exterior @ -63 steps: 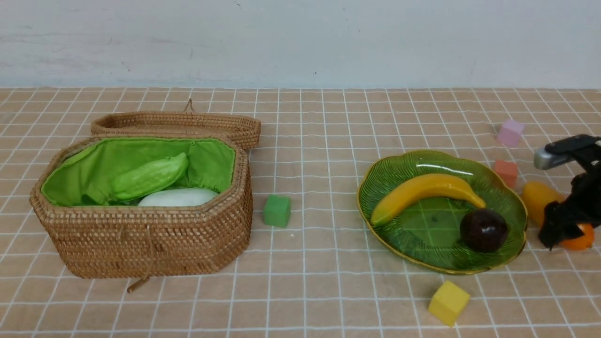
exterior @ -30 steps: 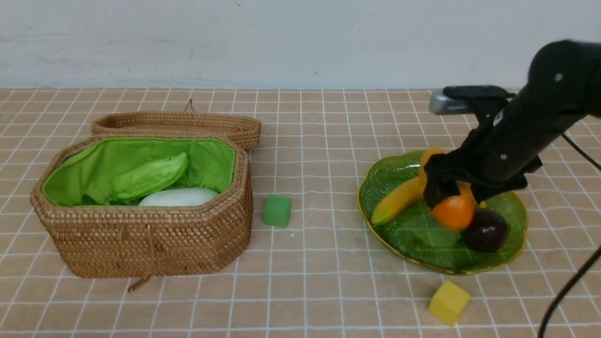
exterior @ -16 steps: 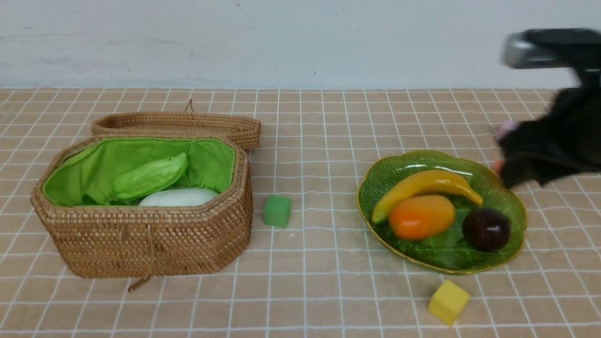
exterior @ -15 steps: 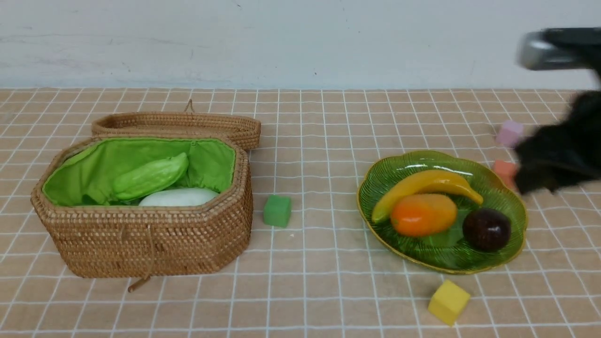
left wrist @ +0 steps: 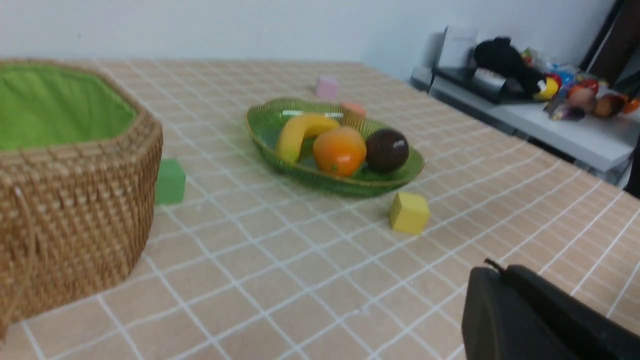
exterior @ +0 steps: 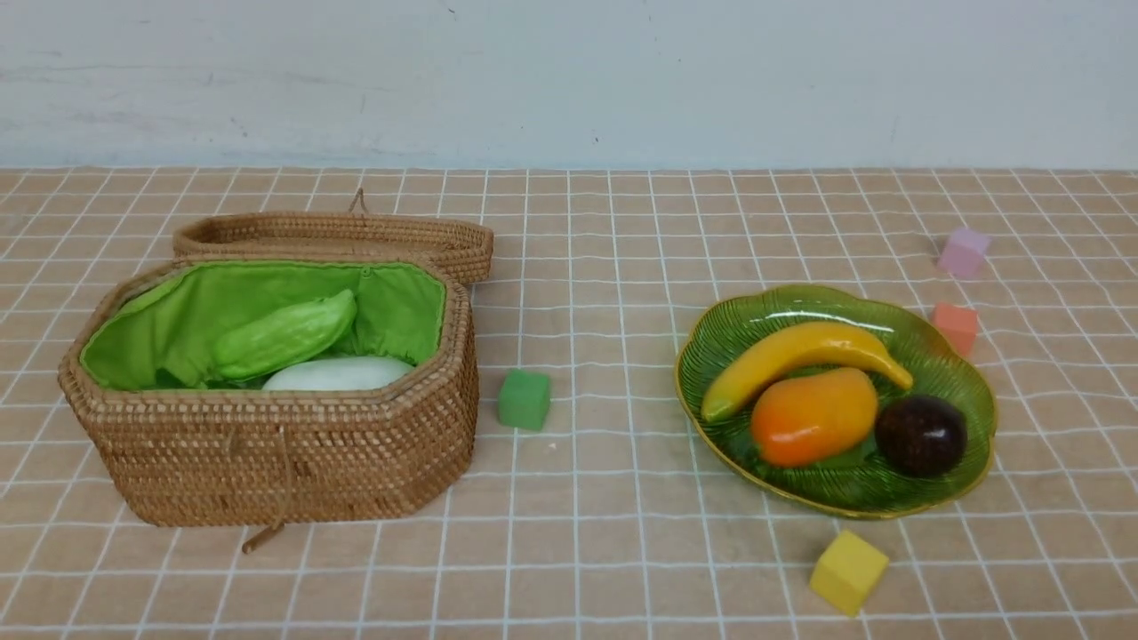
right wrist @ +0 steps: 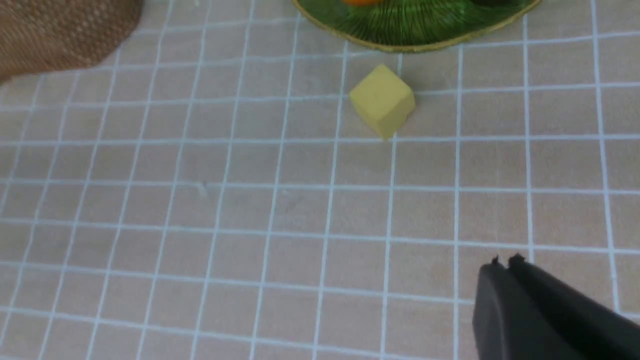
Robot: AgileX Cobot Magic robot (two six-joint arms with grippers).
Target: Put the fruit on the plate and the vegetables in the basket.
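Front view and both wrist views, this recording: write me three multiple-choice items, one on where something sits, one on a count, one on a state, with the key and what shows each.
1. Where does the green cube sit?
A. on the tablecloth between the basket and the plate
B. inside the basket
C. on the plate

2. How many fruits lie on the plate?
A. one
B. two
C. three

3. What state is the basket's lid in?
A. shut over the basket
B. open, lying behind the basket
C. taken off and set on the plate

Key:
1 A: the front view shows the cube on the cloth, clear of both.
2 C: the banana, the mango and the mangosteen all lie in the dish.
3 B: the green lining, the gourd and the white vegetable show from above.
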